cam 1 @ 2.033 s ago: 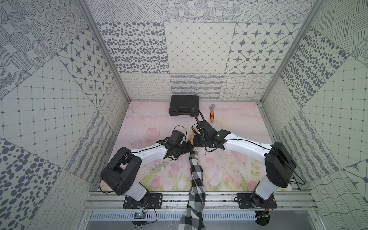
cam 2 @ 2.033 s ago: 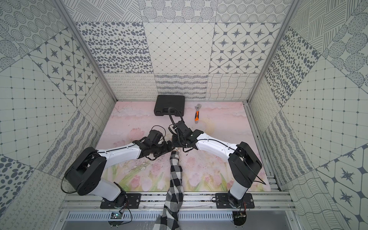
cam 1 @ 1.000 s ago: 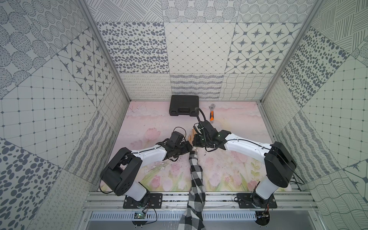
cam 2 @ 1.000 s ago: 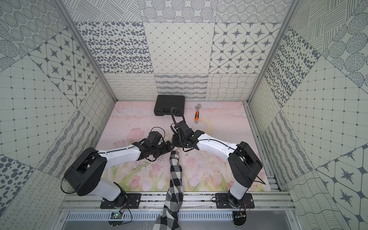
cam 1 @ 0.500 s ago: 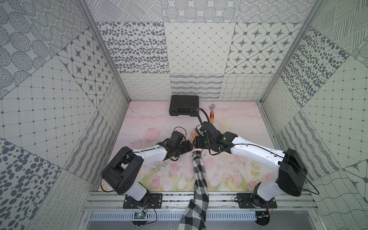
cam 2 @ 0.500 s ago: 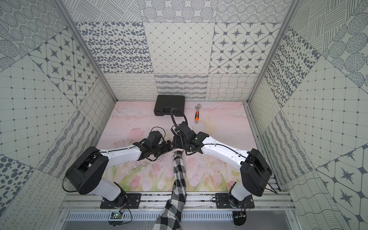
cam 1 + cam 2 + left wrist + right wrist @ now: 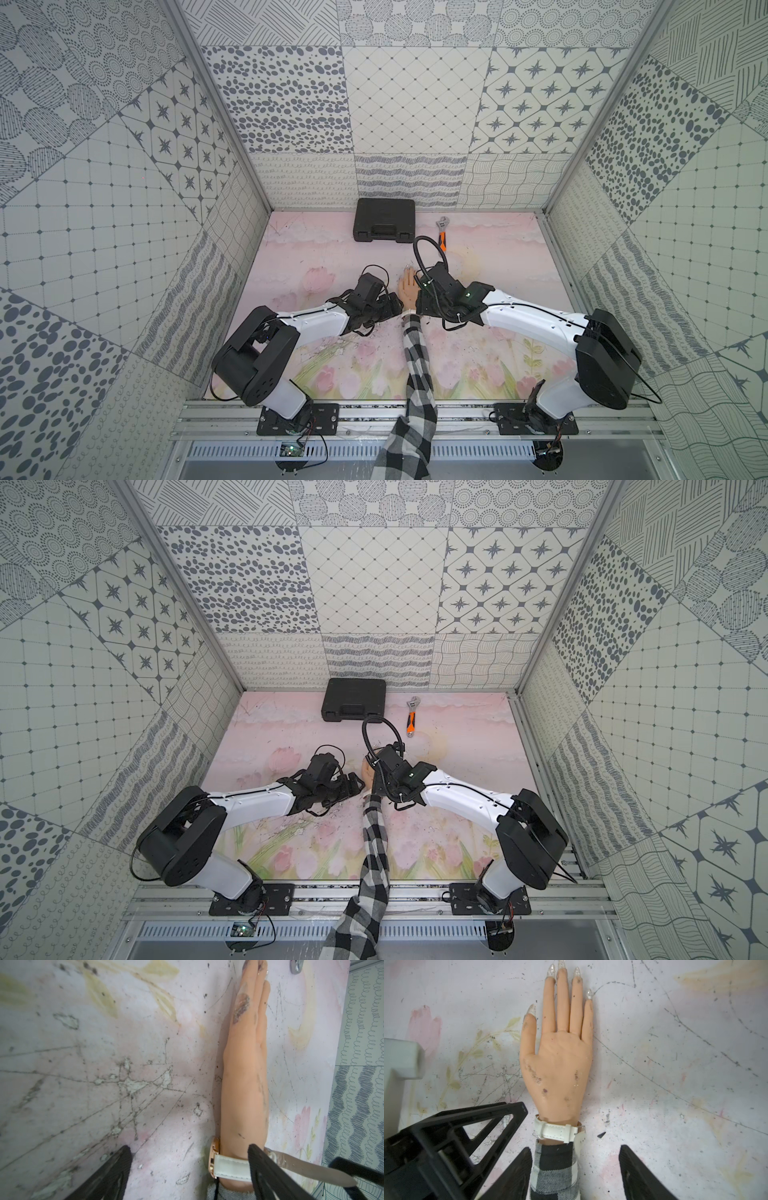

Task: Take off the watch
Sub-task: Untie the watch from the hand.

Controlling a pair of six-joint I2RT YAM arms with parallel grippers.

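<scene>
Nearest, a checked sleeve (image 7: 417, 374) runs from the front edge up the floral mat (image 7: 332, 257). The right gripper (image 7: 575, 1148) hovers over the cuff. Its jaws are apart, one on each side of the sleeve, and they hold nothing. Just beyond the cuff, the watch (image 7: 554, 1131) sits buckled round the mannequin wrist. Its white strap lies across the wrist, its gold-rimmed case (image 7: 215, 1157) is turned to the thumb side, and a loose strap end sticks out on the little-finger side. The left gripper (image 7: 189, 1147) reaches in from the thumb side with its jaws wide apart and nothing between them. One fingertip (image 7: 522, 1109) is just beside the strap; whether it touches cannot be told. The hand (image 7: 560, 1068) lies flat beyond the watch, fingers pointing away. Farthest, by the back wall, a black case (image 7: 384, 220) rests beside an orange-handled wrench (image 7: 443, 237).
</scene>
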